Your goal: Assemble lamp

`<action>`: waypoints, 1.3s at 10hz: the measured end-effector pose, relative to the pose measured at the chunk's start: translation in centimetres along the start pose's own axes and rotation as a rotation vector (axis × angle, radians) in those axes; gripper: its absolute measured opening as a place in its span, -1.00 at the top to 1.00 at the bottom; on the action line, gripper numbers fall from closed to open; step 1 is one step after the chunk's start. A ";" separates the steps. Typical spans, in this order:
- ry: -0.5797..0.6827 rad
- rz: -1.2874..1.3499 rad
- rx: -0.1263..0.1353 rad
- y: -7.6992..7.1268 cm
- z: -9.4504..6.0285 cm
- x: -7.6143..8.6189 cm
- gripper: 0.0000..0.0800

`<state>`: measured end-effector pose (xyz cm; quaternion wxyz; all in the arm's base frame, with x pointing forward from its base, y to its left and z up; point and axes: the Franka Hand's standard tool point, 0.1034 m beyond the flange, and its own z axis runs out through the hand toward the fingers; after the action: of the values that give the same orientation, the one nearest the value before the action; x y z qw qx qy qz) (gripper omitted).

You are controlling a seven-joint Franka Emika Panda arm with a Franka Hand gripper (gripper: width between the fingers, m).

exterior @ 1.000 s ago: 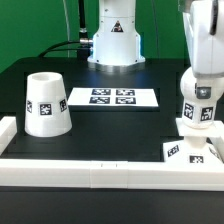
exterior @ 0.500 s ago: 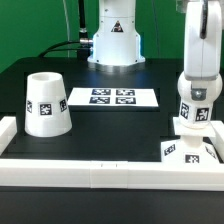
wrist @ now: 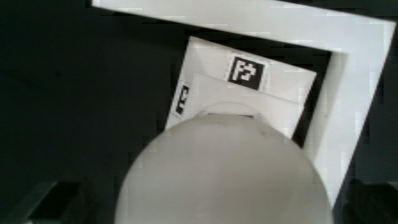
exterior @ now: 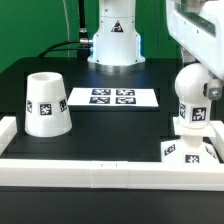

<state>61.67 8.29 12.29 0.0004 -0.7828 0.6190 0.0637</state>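
The round-headed bulb (exterior: 194, 100) stands upright on the flat square base (exterior: 186, 150) at the exterior view's right. My gripper (exterior: 200, 76) sits just above and around the bulb's head, and one dark finger (exterior: 212, 89) shows beside it. In the wrist view the bulb (wrist: 222, 170) fills the space between my two dark fingers (wrist: 43, 204), which stand apart from its sides, so the gripper (wrist: 214, 208) looks open. The base (wrist: 267, 80) with its tag lies below. The tapered shade (exterior: 45, 103) stands alone, mouth up, at the exterior view's left.
The marker board (exterior: 112, 97) lies mid-table. A long white rail (exterior: 100, 171) runs along the front edge, with end blocks at both sides, and it also shows in the wrist view (wrist: 267, 20). The arm's pedestal (exterior: 113, 38) stands at the back.
The gripper has let go of the bulb and opened wider, but is still around the bulb's round head. The bulb stays upright on the base. The shade has not moved.
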 end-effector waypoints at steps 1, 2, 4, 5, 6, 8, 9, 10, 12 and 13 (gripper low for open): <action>0.000 -0.083 0.000 0.0 0.0 0.0 -0.75; 0.000 -0.149 0.000 0.0 0.0 0.0 -0.75; 0.024 -0.376 -0.012 0.0 -0.1 -0.3 -0.75; 0.035 -0.490 -0.019 0.0 -0.1 -0.4 -0.75; 0.044 -0.585 -0.008 -0.2 -0.1 -0.4 -0.75; 0.075 -0.820 0.020 -0.7 -0.2 -0.6 -0.75; 0.088 -0.898 0.037 -0.7 -0.2 -0.3 -0.75; 0.089 -0.962 0.031 -0.4 -0.2 0.0 -0.75; 0.095 -1.077 0.022 -0.4 -0.2 0.1 -0.75; 0.097 -1.137 0.019 -0.4 -0.2 0.2 -0.75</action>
<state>62.11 8.14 12.41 0.0134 -0.9948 0.1001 0.0121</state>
